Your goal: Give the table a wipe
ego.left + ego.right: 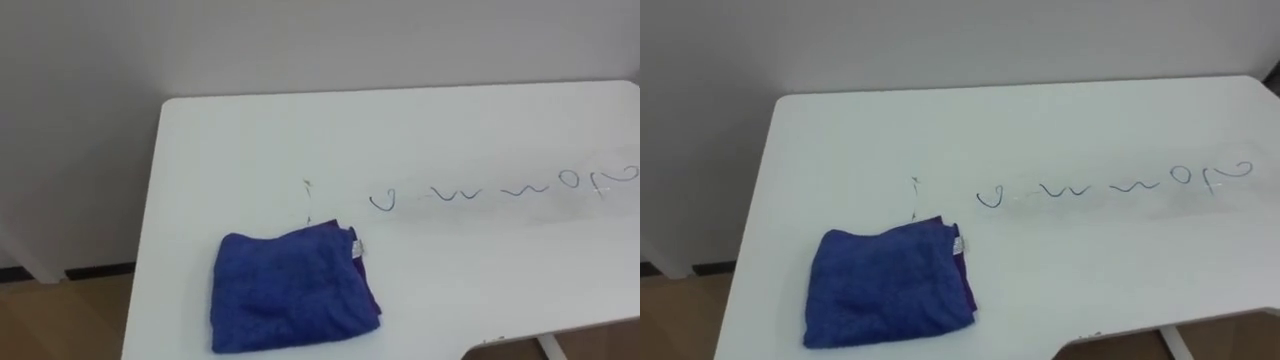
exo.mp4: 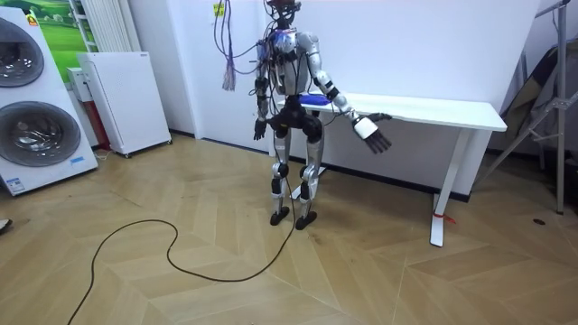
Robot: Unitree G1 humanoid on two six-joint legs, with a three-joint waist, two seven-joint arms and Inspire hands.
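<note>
Cloth (image 1: 290, 290) lies near table (image 1: 450, 120) front edge.

Cloth (image 1: 290, 292) lies on the desk (image 1: 450, 120), near its front-left corner. A row of pen marks (image 1: 500, 188) runs to the right of the cloth, apart from it. A wall (image 1: 300, 40) stands behind the desk. At the room view's left, 2 stacked washing machines (image 2: 36, 135) stand beside a cabinet (image 2: 122, 99).
</note>
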